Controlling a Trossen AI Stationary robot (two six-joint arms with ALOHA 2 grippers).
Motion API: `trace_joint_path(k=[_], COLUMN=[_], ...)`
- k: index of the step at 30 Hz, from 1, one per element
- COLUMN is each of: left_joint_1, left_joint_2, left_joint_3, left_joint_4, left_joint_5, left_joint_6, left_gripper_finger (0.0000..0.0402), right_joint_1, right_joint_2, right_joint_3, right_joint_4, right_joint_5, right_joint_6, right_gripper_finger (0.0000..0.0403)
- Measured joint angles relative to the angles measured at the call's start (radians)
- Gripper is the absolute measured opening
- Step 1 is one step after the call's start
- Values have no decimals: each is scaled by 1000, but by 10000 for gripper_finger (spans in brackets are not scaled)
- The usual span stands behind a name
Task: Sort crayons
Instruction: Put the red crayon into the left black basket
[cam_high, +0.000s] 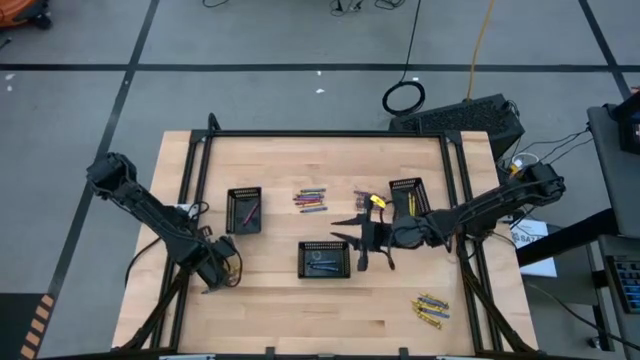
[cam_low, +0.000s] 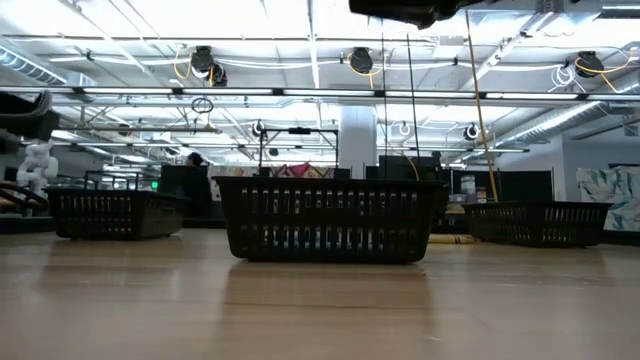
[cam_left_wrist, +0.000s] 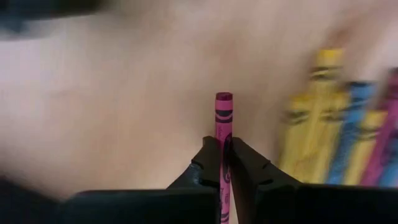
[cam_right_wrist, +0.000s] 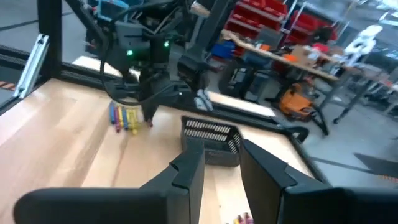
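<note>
My left gripper (cam_high: 226, 267) is near the table's near left edge, shut on a pink crayon (cam_left_wrist: 223, 115). It points down beside a small heap of yellow, blue and pink crayons (cam_left_wrist: 342, 130), which also shows in the right wrist view (cam_right_wrist: 124, 117). My right gripper (cam_high: 341, 231) is open and empty (cam_right_wrist: 221, 152), above the far side of the middle black tray (cam_high: 325, 258). A mixed heap of crayons (cam_high: 310, 199) lies at the table's middle. A yellow and blue heap (cam_high: 432, 310) lies near right. My left gripper pinches the pink crayon's wrapped shaft (cam_left_wrist: 223, 138) between its two fingertips (cam_left_wrist: 208, 152). The crayon runs along the fingers, and one end (cam_left_wrist: 223, 98) sticks out past the tips. The fingers point down at the table (cam_right_wrist: 149, 115). I cannot tell whether the crayon touches the wood.
Three black trays stand in a loose row. The left one (cam_high: 245, 210) holds a pink crayon, the middle one blue ones, the right one (cam_high: 407, 195) yellow ones. A heap of crayons lies beside the right tray. A black frame (cam_high: 330, 134) rims the table.
</note>
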Motion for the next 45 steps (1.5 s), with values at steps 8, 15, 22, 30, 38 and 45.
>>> trace_joint_path(k=[8, 15, 22, 30, 38, 45], left_joint_1=[23, 137, 437, 695, 782, 824], left_joint_2=[-174, -336, -366, -277, -163, -82], left_joint_3=[176, 218, 164, 83, 67, 67], left_joint_4=[-173, -38, -15, 72, 73, 97], left_joint_5=[-274, -594, -524, -291, -241, -217], left_joint_6=[10, 166, 239, 378, 439, 505], left_gripper_finger=[4, 2, 2, 2, 5, 38], right_joint_1=[21, 21, 21, 21, 25, 25], right_joint_2=[-13, -13, -13, -13, -13, -13], right_joint_3=[0, 0, 0, 0, 0, 0], right_joint_4=[-11, -18, -18, -20, -28, -29], right_joint_5=[0, 0, 0, 0, 0, 0], right_joint_6=[31, 39, 39, 67, 73, 92], right_gripper_finger=[86, 86, 86, 86, 86, 86])
